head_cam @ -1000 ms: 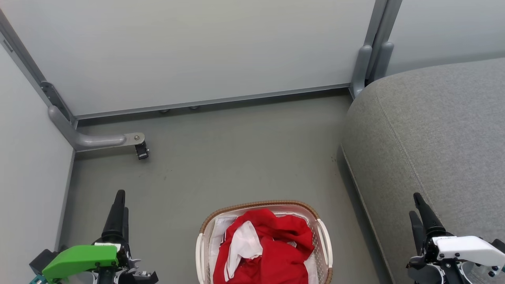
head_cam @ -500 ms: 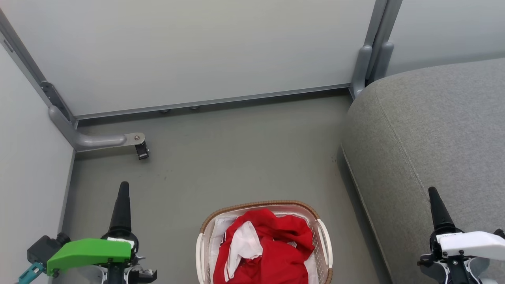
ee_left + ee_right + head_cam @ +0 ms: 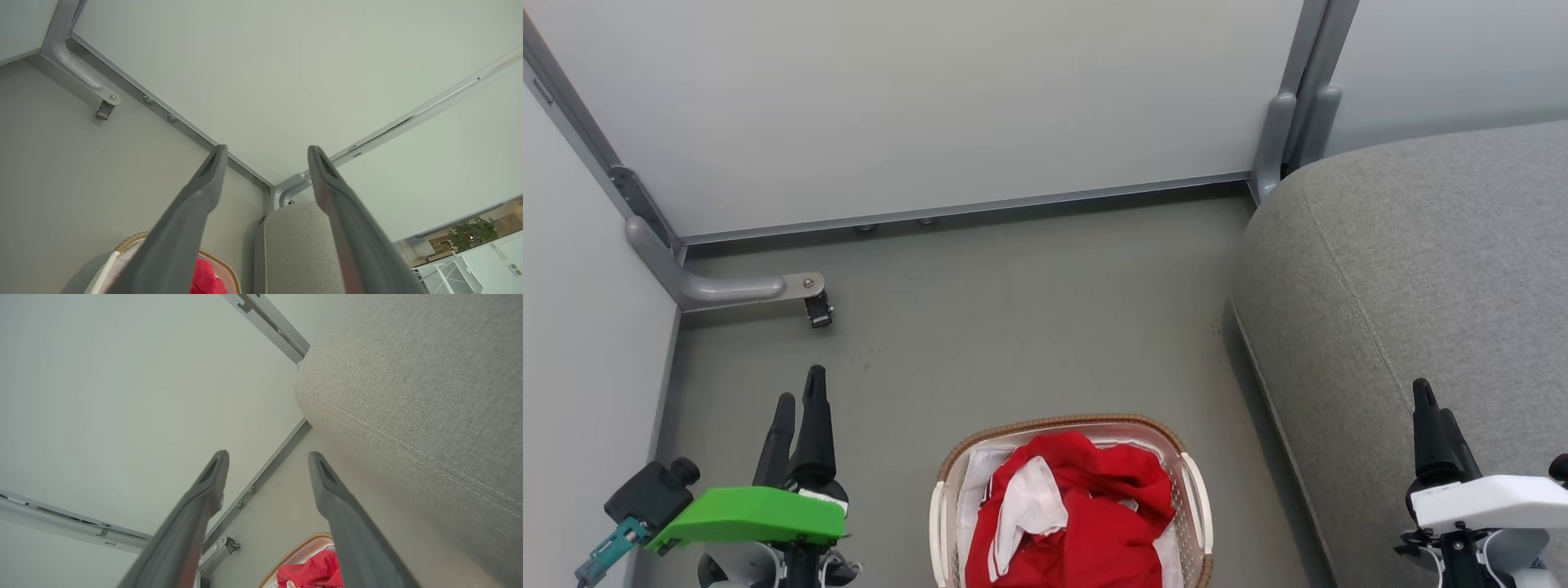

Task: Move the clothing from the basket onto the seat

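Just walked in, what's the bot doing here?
Nothing has been picked up yet. The red clothing lies heaped in the basket on the floor, beside the grey seat. The left gripper and right gripper hover open and empty on either side of the basket, touching nothing.

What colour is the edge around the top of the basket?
The basket has a brown woven rim. The head view shows it best.

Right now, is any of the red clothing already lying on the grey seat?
No, the red clothing sits piled inside the basket, which stands beside the grey seat, not on it.
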### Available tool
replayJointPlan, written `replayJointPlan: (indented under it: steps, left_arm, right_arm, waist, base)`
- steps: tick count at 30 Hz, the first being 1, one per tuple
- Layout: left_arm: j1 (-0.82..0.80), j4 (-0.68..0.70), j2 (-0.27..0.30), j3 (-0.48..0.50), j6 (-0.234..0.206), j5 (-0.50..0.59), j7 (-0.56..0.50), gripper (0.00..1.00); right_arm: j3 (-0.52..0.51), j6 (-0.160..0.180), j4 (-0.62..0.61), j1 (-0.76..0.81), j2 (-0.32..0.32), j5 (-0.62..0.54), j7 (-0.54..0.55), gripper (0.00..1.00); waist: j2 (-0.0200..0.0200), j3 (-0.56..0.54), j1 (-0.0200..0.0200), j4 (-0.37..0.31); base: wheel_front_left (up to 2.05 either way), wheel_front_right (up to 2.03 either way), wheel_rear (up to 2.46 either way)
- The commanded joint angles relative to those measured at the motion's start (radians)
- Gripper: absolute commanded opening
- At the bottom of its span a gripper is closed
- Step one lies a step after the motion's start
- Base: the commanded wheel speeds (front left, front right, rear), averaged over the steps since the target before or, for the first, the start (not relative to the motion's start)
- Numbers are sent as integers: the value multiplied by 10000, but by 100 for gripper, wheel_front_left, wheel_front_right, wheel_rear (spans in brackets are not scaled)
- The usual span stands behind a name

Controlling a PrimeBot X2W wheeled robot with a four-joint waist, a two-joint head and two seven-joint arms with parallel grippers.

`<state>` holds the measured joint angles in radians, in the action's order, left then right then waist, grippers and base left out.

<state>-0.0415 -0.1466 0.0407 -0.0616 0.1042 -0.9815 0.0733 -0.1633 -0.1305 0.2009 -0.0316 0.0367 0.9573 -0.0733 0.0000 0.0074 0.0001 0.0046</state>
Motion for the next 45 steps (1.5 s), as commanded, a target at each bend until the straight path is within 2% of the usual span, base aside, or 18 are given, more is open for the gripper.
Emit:
replayJointPlan:
  steps: [1,15,28,45]
  left_arm:
    - [41,163,65,-64,-70,411,120,100]
    - [130,-20,79,-650,-384,2828,542,100]
    - [97,-170,90,-848,-530,4226,889,100]
    - [42,-542,103,-1139,-666,5534,1277,100]
  right_arm:
    - [-46,-1,-128,-18,79,-396,-118,100]
    - [70,-2,-124,39,99,-2234,-544,100]
    - [106,-2,-113,64,115,-3896,-898,100]
    - [181,-3,-204,161,134,-5786,-1279,100]
  waist:
    - [0,-1,-1,3]
    - [0,15,-1,43]
    - [0,55,-1,115]
    - [0,114,-1,189]
  base:
    - [0,0,0]
    - [0,0,0]
    - [0,0,0]
    - [0,0,0]
